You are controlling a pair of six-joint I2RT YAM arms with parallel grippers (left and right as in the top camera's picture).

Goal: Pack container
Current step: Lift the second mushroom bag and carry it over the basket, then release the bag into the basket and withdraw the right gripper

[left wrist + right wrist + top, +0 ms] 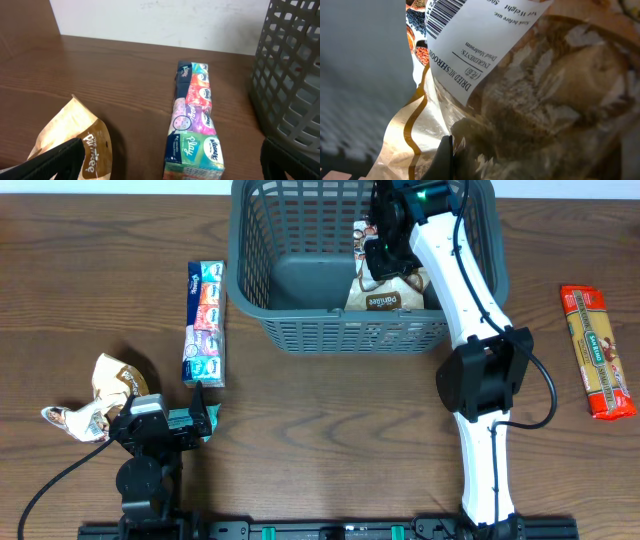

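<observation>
The container, a dark grey lattice basket, stands at the back middle of the table, and its wall shows in the left wrist view. My right gripper reaches down inside it. In the right wrist view its fingers are nearly shut, pinching a clear dried mushroom packet. The brown packet in the basket is the one the gripper holds. My left gripper is open and empty, raised at the front left.
A long multi-pack of tissues lies left of the basket, just ahead of my left gripper. A brown pouch and a crumpled packet lie at the left. An orange pasta packet lies at the far right.
</observation>
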